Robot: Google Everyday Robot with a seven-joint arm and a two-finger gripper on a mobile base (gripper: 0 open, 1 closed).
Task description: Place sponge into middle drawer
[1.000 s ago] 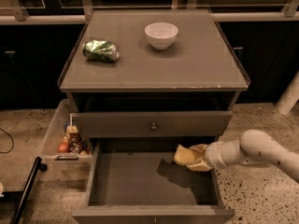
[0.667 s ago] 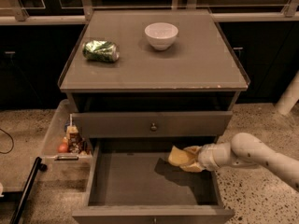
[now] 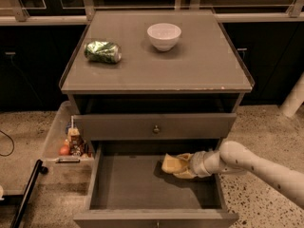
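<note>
The middle drawer (image 3: 128, 189) is pulled open at the bottom of the cabinet, its grey floor bare. My gripper (image 3: 183, 166) reaches in from the right over the drawer's right half and is shut on the pale-yellow sponge (image 3: 172, 164). The sponge sticks out to the left of the fingers and hangs a little above the drawer floor, casting a shadow beneath. The cream arm (image 3: 256, 167) runs off to the lower right.
On the cabinet top (image 3: 199, 70) stand a white bowl (image 3: 164, 35) and a crumpled green can (image 3: 102, 52). The closed drawer front with a round knob (image 3: 156, 128) is just above the gripper. A clear bin with small items (image 3: 71, 144) sits to the left on the floor.
My gripper has moved left and further into the drawer with the sponge still held.
</note>
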